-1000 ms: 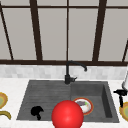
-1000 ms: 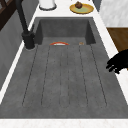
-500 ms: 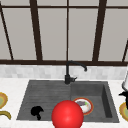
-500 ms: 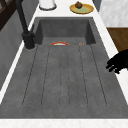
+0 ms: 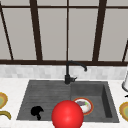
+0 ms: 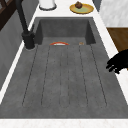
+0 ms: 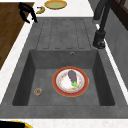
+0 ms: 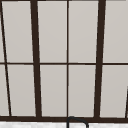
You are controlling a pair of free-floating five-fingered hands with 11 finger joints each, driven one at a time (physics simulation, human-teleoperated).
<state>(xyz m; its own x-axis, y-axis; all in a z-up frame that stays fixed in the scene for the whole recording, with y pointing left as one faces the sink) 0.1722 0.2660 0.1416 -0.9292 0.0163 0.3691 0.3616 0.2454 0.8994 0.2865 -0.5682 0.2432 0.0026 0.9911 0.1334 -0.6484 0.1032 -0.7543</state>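
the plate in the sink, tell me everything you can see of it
The plate is round, with a broad red-orange rim and a pale, speckled centre; it looks like glazed ceramic. It lies flat on the floor of the dark grey sink basin, roughly in the middle. A dark purple eggplant with a green stem end rests on it. A small round piece lies apart from it on the basin floor. No hand touches it.
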